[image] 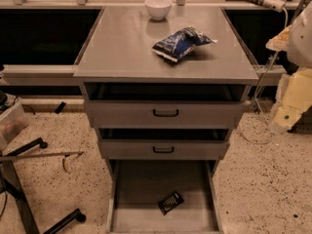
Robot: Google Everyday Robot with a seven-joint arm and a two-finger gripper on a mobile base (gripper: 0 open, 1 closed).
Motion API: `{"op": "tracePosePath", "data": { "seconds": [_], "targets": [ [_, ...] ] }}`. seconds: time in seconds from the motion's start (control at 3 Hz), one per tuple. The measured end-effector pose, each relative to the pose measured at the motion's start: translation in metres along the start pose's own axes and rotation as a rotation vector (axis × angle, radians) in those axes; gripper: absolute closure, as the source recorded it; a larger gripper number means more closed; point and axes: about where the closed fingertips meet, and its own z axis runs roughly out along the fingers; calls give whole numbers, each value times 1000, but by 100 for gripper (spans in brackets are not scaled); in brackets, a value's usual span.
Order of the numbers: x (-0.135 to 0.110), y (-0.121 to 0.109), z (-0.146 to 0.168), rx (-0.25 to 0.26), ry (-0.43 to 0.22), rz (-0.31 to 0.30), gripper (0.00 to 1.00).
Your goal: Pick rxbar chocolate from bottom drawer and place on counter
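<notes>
The rxbar chocolate (170, 202) is a small black wrapper lying flat on the floor of the bottom drawer (141, 184), near its front and a little right of the middle. The bottom drawer is pulled fully out. The counter (122, 43) is the grey top of the cabinet. My arm with the gripper (287, 101) shows as pale white and yellow parts at the right edge. It is off to the right of the cabinet, above the height of the counter, far from the bar and holding nothing that I can see.
A blue-and-white snack bag (181, 43) and a white bowl (158, 7) sit on the counter. Two shallower drawers with black handles (165, 113) stand slightly open above the bottom one. A black stand (19, 189) is at the left on the speckled floor.
</notes>
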Motion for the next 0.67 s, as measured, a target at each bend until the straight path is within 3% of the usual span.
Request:
{"op": "tracePosePath", "data": {
  "seconds": [0.33, 0.67],
  "targets": [
    [0, 0, 0, 0, 0, 0, 0],
    [0, -6, 26, 15, -36, 7, 0]
  ]
}}
